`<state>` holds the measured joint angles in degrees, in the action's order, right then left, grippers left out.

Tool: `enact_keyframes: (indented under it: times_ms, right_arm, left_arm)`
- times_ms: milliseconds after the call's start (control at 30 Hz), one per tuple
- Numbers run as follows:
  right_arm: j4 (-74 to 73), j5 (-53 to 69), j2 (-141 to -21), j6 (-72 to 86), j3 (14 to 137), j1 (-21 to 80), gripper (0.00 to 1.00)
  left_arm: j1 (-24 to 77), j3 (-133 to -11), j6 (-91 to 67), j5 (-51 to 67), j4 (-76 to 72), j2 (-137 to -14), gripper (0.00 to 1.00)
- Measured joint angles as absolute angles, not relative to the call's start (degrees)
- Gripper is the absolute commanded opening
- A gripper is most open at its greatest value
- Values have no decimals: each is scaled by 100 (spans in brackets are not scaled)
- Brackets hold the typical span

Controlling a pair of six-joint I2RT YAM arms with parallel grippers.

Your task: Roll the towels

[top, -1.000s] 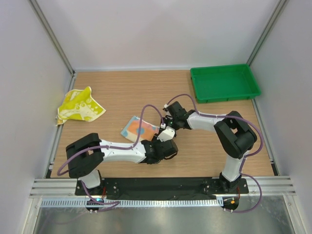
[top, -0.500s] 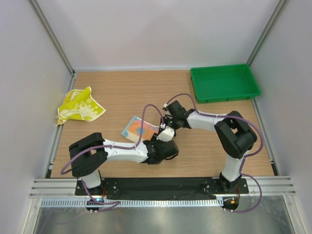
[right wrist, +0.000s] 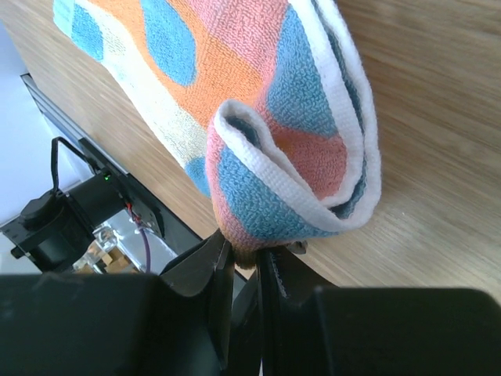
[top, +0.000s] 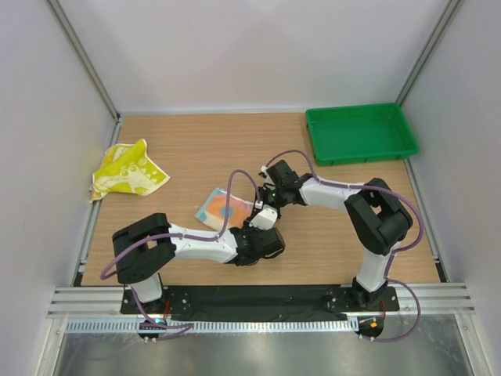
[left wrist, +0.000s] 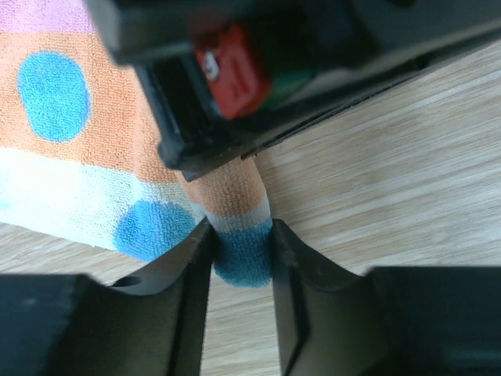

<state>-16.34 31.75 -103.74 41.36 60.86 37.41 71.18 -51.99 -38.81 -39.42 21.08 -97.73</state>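
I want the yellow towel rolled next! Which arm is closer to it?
Left. The left arm bends near the yellow towel; the right arm is far across the table.

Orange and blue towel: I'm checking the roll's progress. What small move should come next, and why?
Probably both should turn the pinched edge over onto the flat part. The left gripper and right gripper each clamp a curled edge of the orange and blue towel, while most of it lies flat on the table.

green tray [top: 362, 135] | far right corner of wooden table [top: 211, 149] (open side up) | white walls [top: 258, 55] around
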Motion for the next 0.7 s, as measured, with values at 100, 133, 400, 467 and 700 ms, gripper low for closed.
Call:
enact_keyframes:
  times_ms: [100,133,400,467,700]
  right_arm:
    - [-1636,3275,-10374,4187,6086,3741,21]
    - [-1636,3297,-10374,4198,6086,3739,22]
    - [-1632,3330,-10374,4206,6049,3723,27]
    - [-1632,3343,-10374,4202,6016,3686,44]
    - [-1678,3376,-10379,4064,5983,3498,64]
  left_arm:
    - [7116,-5144,-3870,-3966,2032,-9776,21]
    - [7111,-5127,-3870,-3979,2005,-9776,19]
    - [6976,-4886,-3758,-3730,1702,-9546,10]
    - [6943,-4845,-3680,-3535,1656,-9470,9]
    - [6871,-4698,-3476,-2753,1485,-9183,9]
